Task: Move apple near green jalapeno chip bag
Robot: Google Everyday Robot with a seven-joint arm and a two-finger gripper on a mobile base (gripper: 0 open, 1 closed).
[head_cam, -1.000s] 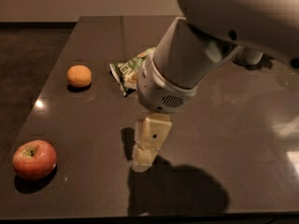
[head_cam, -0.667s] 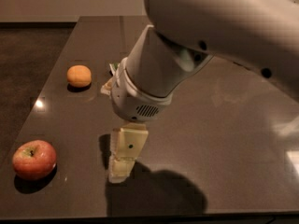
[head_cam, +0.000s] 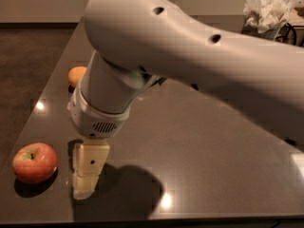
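Note:
The red apple [head_cam: 34,162] with yellow-green patches sits on the dark table [head_cam: 204,156] near its front left corner. My gripper [head_cam: 87,175] hangs from the big white arm just right of the apple, close above the table surface, apart from the fruit. The green jalapeno chip bag is hidden behind my arm.
A small orange round fruit [head_cam: 76,75] lies at the back left, partly hidden by my arm. Crumpled white paper [head_cam: 270,8] sits at the far right back. The table's left and front edges are close to the apple.
My arm has swung left and toward the front, bringing the gripper closer to the apple. It now covers the green bag, which showed earlier. The apple has not moved.

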